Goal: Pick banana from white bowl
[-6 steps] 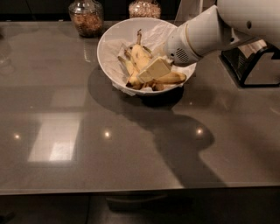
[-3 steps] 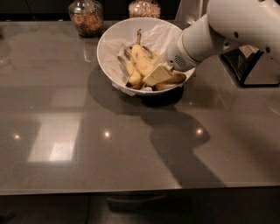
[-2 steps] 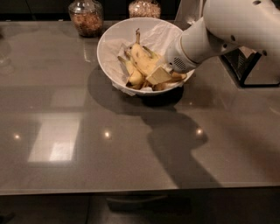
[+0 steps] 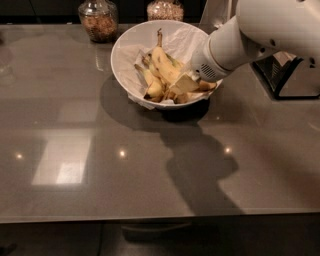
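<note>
The white bowl (image 4: pixel 125 55) stands at the back middle of the grey table, lined with crumpled white paper. Inside it lie several bananas. The banana (image 4: pixel 163 62), the longest one with a dark stem pointing up, lies in the middle of the bowl. My gripper (image 4: pixel 184 84) reaches into the bowl from the right on a thick white arm. It sits low against the lower end of the banana, among the shorter bananas (image 4: pixel 152 87).
Two glass jars (image 4: pixel 99 20) with brownish contents stand behind the bowl, the second (image 4: pixel 165 9) further right. A dark metal object (image 4: pixel 292 75) stands at the right edge. The grey table (image 4: pixel 100 165) stretches towards the front.
The arm has pushed a little further down into the bowl. The bananas have hardly shifted.
</note>
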Controlling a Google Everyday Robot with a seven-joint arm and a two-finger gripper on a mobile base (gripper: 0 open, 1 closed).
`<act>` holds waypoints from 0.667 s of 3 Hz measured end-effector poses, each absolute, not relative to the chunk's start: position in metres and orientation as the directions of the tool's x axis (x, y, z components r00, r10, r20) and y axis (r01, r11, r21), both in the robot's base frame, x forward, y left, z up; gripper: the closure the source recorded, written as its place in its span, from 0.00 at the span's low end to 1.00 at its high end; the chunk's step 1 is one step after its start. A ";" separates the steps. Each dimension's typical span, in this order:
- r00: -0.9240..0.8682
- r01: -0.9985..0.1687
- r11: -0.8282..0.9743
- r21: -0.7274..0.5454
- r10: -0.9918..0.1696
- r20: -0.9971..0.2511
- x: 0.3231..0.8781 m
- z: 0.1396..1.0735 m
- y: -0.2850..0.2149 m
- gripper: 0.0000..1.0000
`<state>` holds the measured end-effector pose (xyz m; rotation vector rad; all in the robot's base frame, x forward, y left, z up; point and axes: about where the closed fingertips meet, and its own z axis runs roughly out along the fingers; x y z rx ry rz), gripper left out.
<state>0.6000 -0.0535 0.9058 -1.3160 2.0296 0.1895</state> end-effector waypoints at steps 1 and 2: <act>-0.223 -0.850 0.456 -0.263 -0.764 -0.605 0.590 0.927 -0.055 1.00; -0.230 -0.875 0.430 -0.220 -0.772 -0.593 0.575 0.941 -0.062 1.00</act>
